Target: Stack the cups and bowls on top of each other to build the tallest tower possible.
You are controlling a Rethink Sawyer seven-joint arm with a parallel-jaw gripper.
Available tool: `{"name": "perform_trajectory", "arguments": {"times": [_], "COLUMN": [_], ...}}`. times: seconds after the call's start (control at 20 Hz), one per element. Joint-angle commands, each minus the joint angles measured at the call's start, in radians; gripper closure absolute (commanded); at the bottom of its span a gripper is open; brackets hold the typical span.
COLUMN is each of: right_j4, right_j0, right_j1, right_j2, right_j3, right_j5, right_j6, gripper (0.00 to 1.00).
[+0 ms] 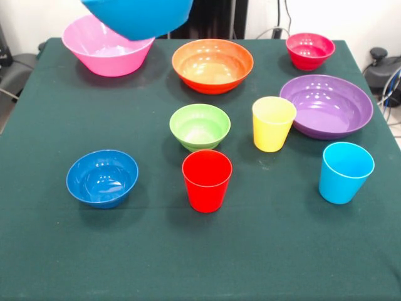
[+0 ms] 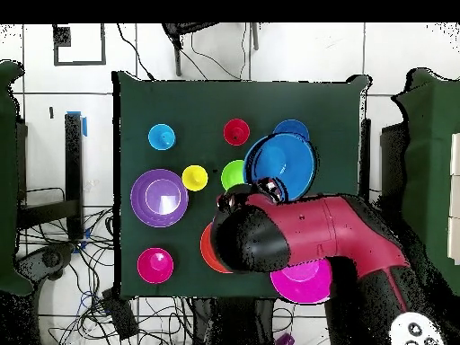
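The large blue bowl (image 1: 141,15) hangs tilted in the air at the top, over the pink bowl (image 1: 106,50). In the overhead view my gripper (image 2: 256,190) is shut on the rim of the large blue bowl (image 2: 280,164); in the front view the gripper is out of the picture, above the top edge. On the green cloth stand, all apart, the orange bowl (image 1: 213,64), small red bowl (image 1: 309,50), purple bowl (image 1: 326,105), green bowl (image 1: 200,126), small blue bowl (image 1: 102,177), yellow cup (image 1: 273,123), red cup (image 1: 207,180) and sky-blue cup (image 1: 345,172). Nothing is stacked.
In the overhead view my red arm (image 2: 332,229) covers part of the orange bowl (image 2: 207,252) and the pink bowl (image 2: 301,280). The table's edges (image 1: 376,81) drop off to a floor with cables.
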Motion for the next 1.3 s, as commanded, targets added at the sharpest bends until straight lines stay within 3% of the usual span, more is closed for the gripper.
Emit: {"name": "perform_trajectory", "arguments": {"times": [0.05,0.2,0.35,0.5,0.6,0.7,0.85,0.95,1.1,1.3], "right_j4": [0.015,0.062,0.083,-0.012,-0.111,-0.182,-0.175,-0.183,-0.197,-0.216], "right_j0": [-0.03,-0.063,-0.081,-0.028,0.05,0.115,0.108,0.133,0.129,0.156], "right_j1": [-0.03,-0.089,-0.092,0.027,0.14,0.227,0.299,0.335,0.382,0.387], "right_j2": [0.093,0.136,0.19,0.192,0.12,0.047,0.051,0.031,0.04,0.022], "right_j3": [-0.04,-0.043,-0.05,-0.082,-0.115,-0.158,-0.162,-0.19,-0.198,-0.237], "right_j5": [0.118,0.168,0.201,0.13,0.118,0.178,0.134,0.148,0.08,0.088], "right_j6": [-0.291,-0.332,-0.356,-0.271,-0.185,-0.126,-0.162,-0.139,-0.138,-0.101], "gripper": [1.0,1.0,1.0,1.0,1.0,1.0,1.0,1.0,1.0,1.0]}}
